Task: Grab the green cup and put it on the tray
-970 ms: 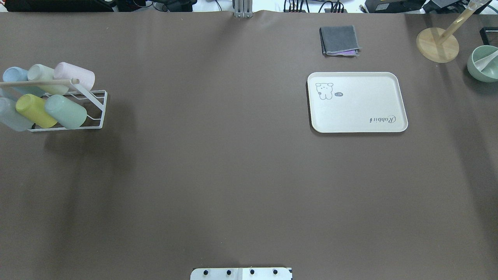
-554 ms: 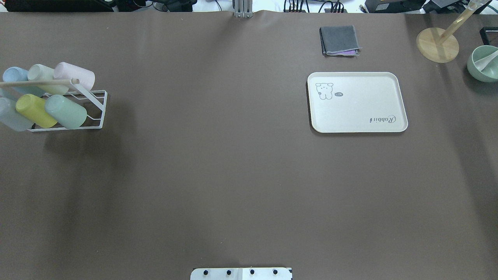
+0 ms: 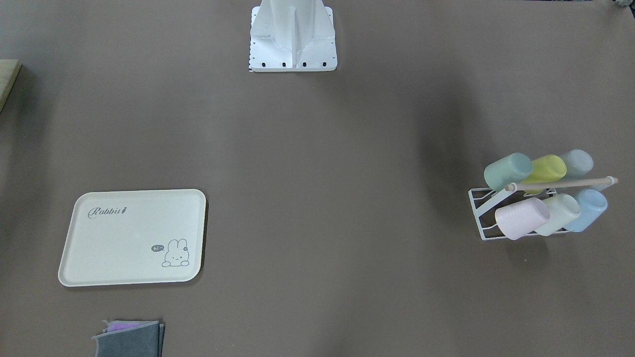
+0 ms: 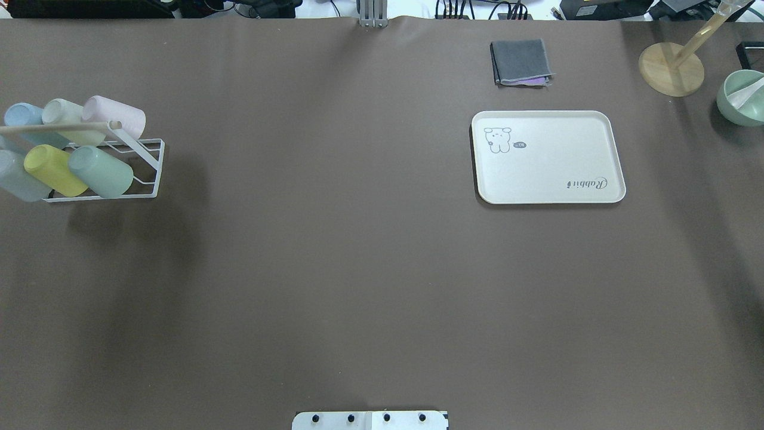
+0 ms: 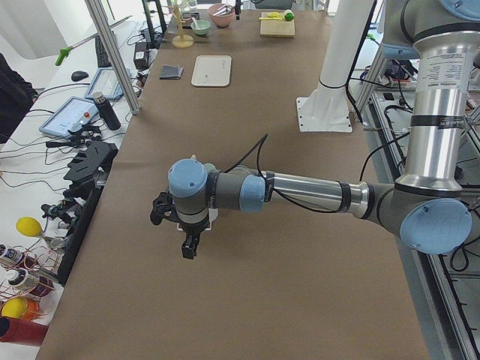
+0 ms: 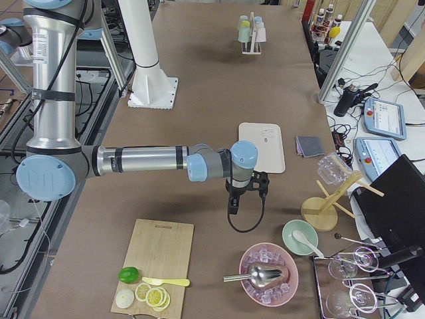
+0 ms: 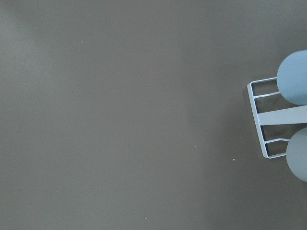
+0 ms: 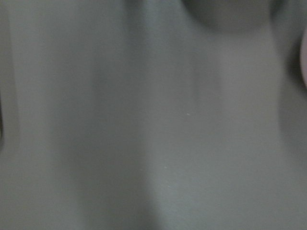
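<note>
The green cup (image 4: 101, 171) lies tilted on a white wire rack (image 4: 146, 170) at the table's left, next to a yellow-green cup (image 4: 55, 169); it also shows in the front-facing view (image 3: 507, 171). The cream tray (image 4: 549, 156) with "Rabbit" script lies flat at the right, and in the front-facing view (image 3: 134, 237). My left gripper (image 5: 186, 251) hangs over the table near the rack and my right gripper (image 6: 232, 207) hangs beside the tray (image 6: 261, 146). Both show only in side views, so I cannot tell if they are open or shut.
The rack also holds pink (image 4: 114, 116), cream-green (image 4: 70, 117) and pale blue (image 4: 24, 116) cups. A folded grey cloth (image 4: 520, 61), a wooden stand (image 4: 671, 68) and a green bowl (image 4: 742, 97) sit behind and right of the tray. The left wrist view shows the rack's corner (image 7: 261, 120).
</note>
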You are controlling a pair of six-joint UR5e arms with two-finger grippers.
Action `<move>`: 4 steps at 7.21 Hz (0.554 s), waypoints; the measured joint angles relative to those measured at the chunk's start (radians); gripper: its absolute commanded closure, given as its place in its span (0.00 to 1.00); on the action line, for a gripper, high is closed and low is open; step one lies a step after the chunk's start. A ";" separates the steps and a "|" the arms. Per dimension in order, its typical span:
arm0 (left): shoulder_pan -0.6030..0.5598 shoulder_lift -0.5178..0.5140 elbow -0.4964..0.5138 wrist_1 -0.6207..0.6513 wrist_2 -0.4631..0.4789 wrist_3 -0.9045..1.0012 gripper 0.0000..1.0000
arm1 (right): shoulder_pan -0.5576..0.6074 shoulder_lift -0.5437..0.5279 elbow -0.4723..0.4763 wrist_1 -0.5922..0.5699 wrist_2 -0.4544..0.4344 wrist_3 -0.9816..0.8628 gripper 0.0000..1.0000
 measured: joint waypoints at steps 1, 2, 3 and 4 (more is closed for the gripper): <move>0.014 0.002 -0.064 0.052 0.002 0.000 0.02 | -0.064 0.043 -0.039 0.093 0.001 0.117 0.00; 0.028 0.005 -0.125 0.095 0.002 0.001 0.02 | -0.115 0.095 -0.103 0.191 0.000 0.204 0.00; 0.053 0.004 -0.195 0.150 0.004 -0.002 0.02 | -0.150 0.141 -0.169 0.288 -0.001 0.269 0.00; 0.102 -0.005 -0.274 0.221 0.017 -0.030 0.02 | -0.176 0.181 -0.225 0.378 -0.003 0.318 0.00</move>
